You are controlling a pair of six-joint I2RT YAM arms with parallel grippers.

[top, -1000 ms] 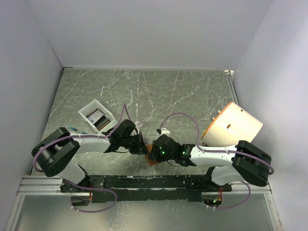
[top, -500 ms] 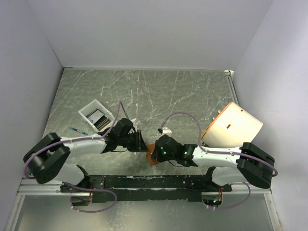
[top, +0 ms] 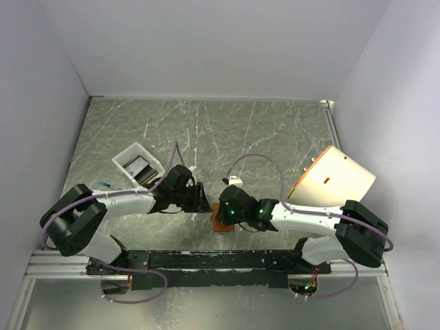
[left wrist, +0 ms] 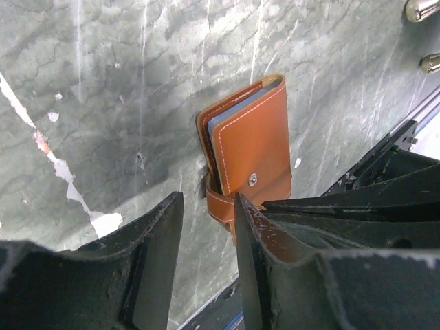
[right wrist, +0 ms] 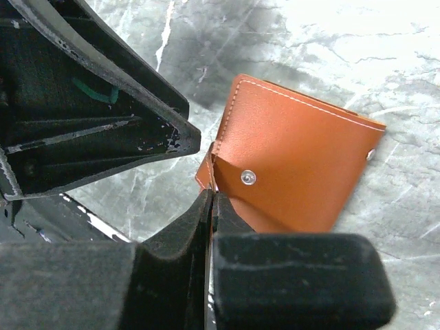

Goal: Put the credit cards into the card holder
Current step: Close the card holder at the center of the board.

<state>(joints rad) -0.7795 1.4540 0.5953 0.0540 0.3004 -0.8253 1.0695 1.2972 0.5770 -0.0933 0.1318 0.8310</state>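
One camera looks down from above; both wrist cameras closely face the card holder.

We find the brown leather card holder on the marble table, the white rectangular tray behind-left, the large cream cylinder right.

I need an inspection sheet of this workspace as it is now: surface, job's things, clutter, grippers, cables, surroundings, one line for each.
Surface: grey-green marbled tabletop, white scuffs.
Job's things: folded brown leather card holder between the grippers; dark credit cards in a white rectangular tray, far left.
Clutter: large cream cylinder with orange rim on its side, right; small blue object near the tray.
Grippers: left gripper open, beside the holder's strap; right gripper shut on the holder's strap corner.
Cables: purple cables loop above both arms.
Surroundings: plain white walls on three sides; black rail at the near edge.
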